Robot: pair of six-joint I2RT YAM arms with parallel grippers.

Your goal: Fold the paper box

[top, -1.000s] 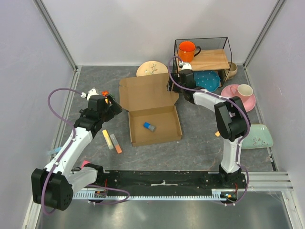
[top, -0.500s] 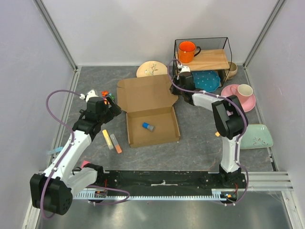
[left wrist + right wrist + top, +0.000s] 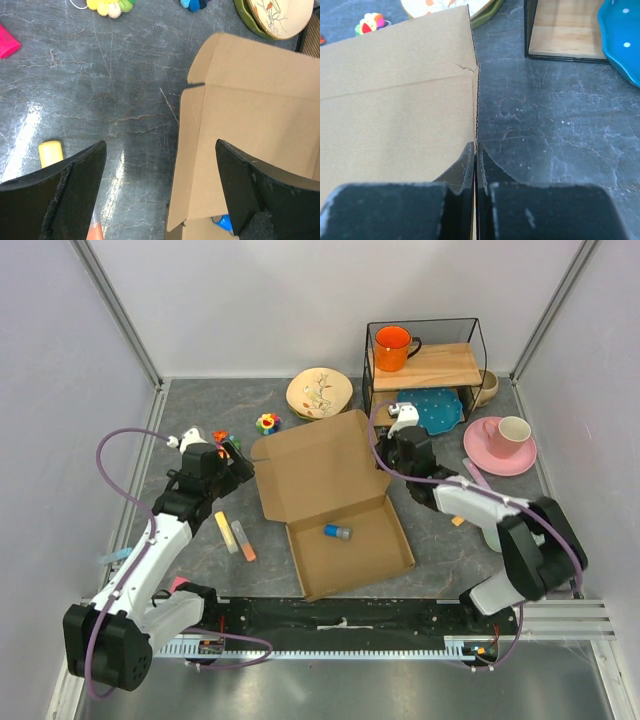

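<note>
The plain brown cardboard mailer box is lying open between the grippers, its lid stretching toward the far side, with the right gripper pinching the lid's right edge tight while the left gripper is hovering wide open just off its left edge.

— Where is the paper box?
— In the middle of the table. A little tube lies in it (in the near part).
— What is around it?
— A plate behind, sticks on its left, and a shelf with a mug on it, back right.
</note>
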